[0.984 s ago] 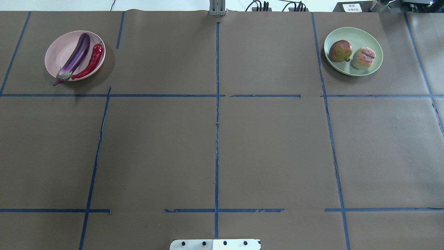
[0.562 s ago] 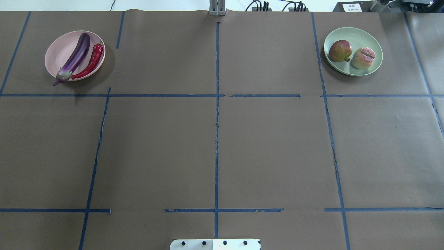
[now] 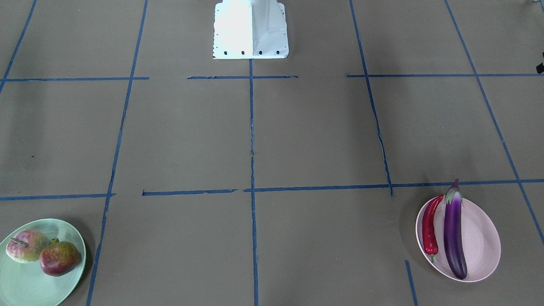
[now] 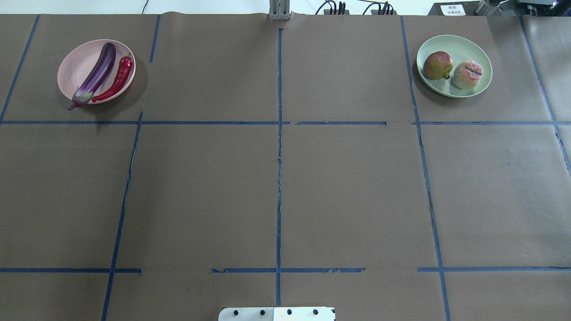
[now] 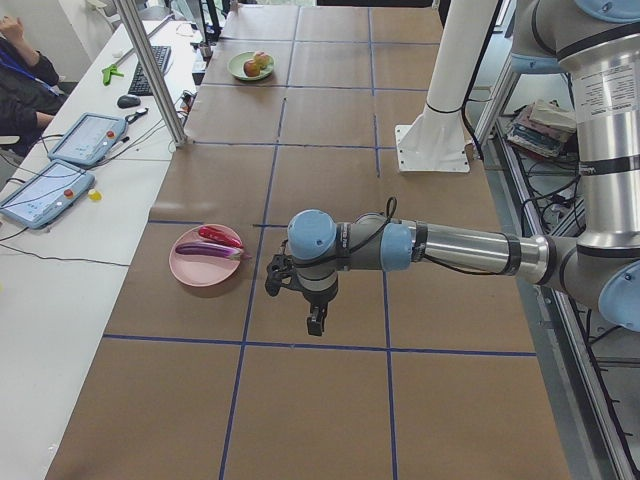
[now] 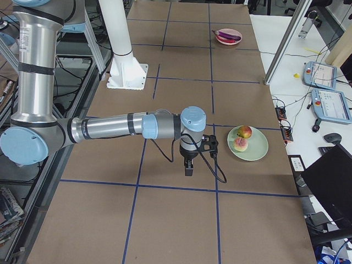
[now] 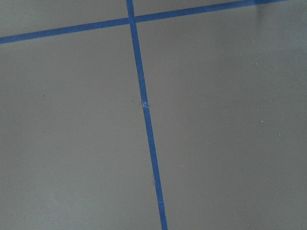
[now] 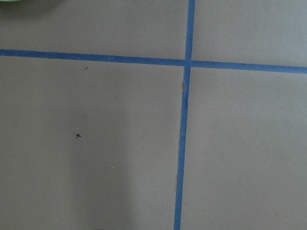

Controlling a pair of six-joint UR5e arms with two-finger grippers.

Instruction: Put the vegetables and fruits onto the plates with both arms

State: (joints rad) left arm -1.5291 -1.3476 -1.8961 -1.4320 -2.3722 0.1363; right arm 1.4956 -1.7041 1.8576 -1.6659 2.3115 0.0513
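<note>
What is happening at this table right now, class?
Nothing is being handled. The eggplant and chili lie on the pink plate, the pomegranate and peach on the green plate. The left claw hangs over bare table near the pink plate, the right claw near the green plate; neither touches anything.

We're in a robotics lab here: the robot's left arm (image 5: 460,248) reaches over a brown-papered tabletop (image 4: 348,187) gridded in blue tape (image 4: 279,178), with two control tablets (image 5: 88,138) on the side desk (image 5: 50,300) and an operator (image 5: 20,85) beside them.
</note>
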